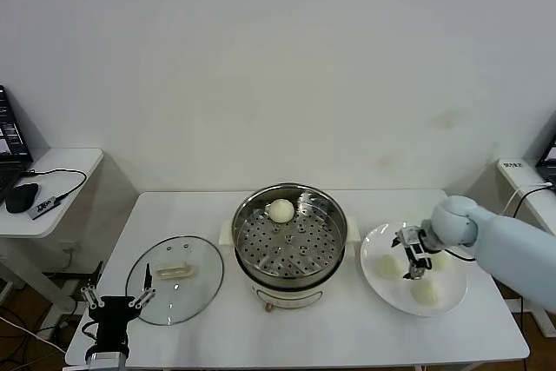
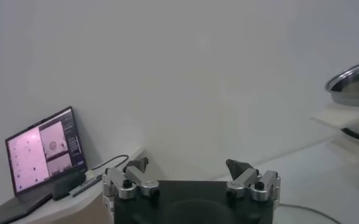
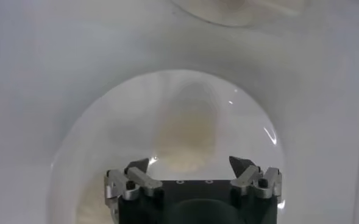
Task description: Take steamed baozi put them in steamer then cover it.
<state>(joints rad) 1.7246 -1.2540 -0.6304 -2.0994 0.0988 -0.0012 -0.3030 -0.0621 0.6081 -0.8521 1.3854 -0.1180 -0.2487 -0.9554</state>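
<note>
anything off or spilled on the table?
Nothing stands out. One baozi sits in the steamer, three remain on the plate, and the glass lid lies flat beside the pot. Right gripper is over the plate, jaws open.

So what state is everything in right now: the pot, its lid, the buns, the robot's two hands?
Steamer: uncovered, one baozi on its tray.
Glass lid: off, lying flat on the table left of the steamer.
Plate: holds three baozi.
Right gripper: open, low over the plate.
Left gripper: open, parked by the lid.
</note>
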